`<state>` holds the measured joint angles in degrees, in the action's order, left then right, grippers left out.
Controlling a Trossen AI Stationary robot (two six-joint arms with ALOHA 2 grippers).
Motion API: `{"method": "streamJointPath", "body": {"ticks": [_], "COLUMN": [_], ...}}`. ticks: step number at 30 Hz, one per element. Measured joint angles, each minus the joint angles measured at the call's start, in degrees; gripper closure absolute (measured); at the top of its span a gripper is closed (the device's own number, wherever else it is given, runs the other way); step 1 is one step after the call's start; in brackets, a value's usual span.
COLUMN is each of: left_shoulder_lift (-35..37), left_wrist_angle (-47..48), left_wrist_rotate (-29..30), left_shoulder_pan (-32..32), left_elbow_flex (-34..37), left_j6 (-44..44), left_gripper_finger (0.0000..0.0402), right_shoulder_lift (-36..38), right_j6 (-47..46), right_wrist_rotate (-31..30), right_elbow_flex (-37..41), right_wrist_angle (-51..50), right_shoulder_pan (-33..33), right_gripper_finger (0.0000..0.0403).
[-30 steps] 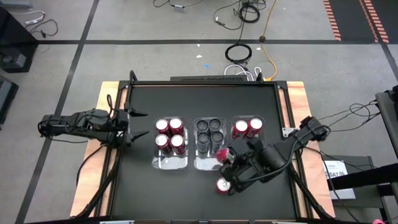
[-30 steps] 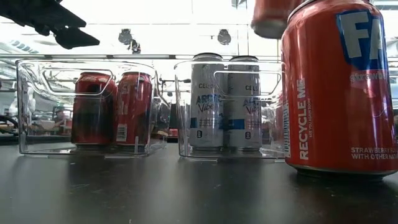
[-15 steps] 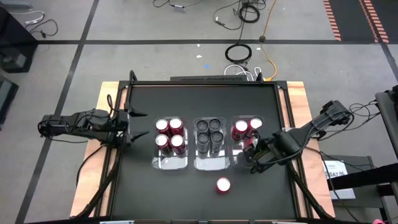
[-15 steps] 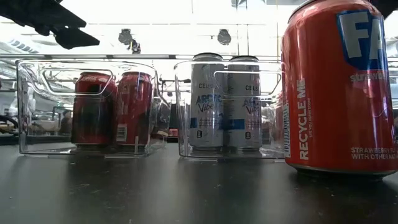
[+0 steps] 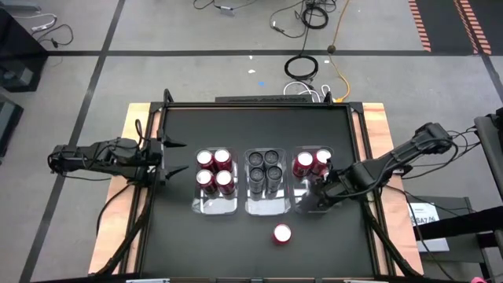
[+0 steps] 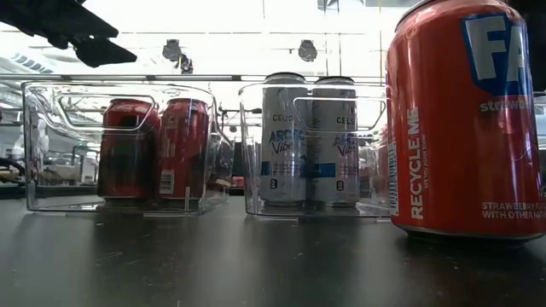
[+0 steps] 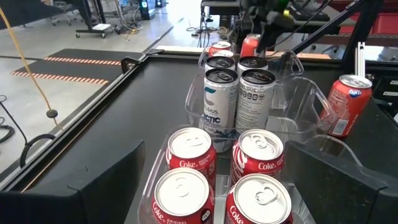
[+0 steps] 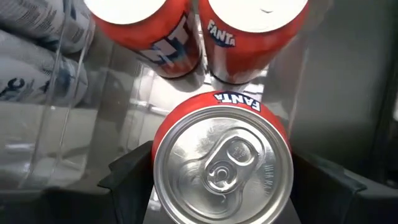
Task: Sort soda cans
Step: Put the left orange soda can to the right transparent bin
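At the left edge of the table our left gripper (image 5: 174,156) waits with jaws spread wide and empty, well clear of the four Coke cans (image 7: 221,180) ahead of it in the left bin (image 5: 215,206). Beyond them four grey cans (image 5: 266,166) fill the middle bin (image 5: 263,207). Our right gripper (image 5: 318,191) clamps a Fanta can (image 8: 222,163) by its round side wall, upright, tab up, long axis vertical, over the right bin (image 5: 305,203) just in front of two Fanta cans (image 5: 312,163). We judge the can stiff, smooth and slippery, easily dented, best held mid-body. One red can (image 5: 282,233) stands alone nearby.
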<state>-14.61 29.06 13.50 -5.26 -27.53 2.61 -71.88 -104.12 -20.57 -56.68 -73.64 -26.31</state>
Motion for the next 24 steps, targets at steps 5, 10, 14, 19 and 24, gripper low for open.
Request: {"method": "streamJointPath", "body": {"ticks": [5, 10, 14, 19, 24], "left_shoulder_lift": [0.00, 0.00, 0.00, 0.00, 0.00], "left_wrist_angle": [-0.02, -0.02, 0.00, 0.00, 0.00], "left_wrist_rotate": [0.00, 0.02, 0.00, 0.00, 0.00], "left_shoulder_pan": [-0.02, -0.02, -0.01, -0.02, -0.01], "left_elbow_flex": [0.02, 0.00, 0.00, 0.00, 0.01], "left_j6": [0.00, 0.00, 0.00, 0.00, 0.00], "left_gripper_finger": [0.0010, 0.0010, 0.0010, 0.0010, 0.0010], "right_shoulder_lift": [-0.26, -1.04, -1.42, -1.42, -2.32], "right_j6": [1.41, 2.73, 3.45, 6.14, 6.01], "right_wrist_rotate": [1.97, 2.53, 2.43, 2.44, 2.45], "right_elbow_flex": [3.17, 3.66, 3.66, 3.68, 3.68], "right_wrist_angle": [2.98, 2.57, 2.46, 3.57, 5.03], "right_shoulder_pan": [3.11, 4.74, 6.00, 7.15, 7.63], "right_gripper_finger": [0.0108, 0.0108, 0.0108, 0.0096, 0.0075]}}
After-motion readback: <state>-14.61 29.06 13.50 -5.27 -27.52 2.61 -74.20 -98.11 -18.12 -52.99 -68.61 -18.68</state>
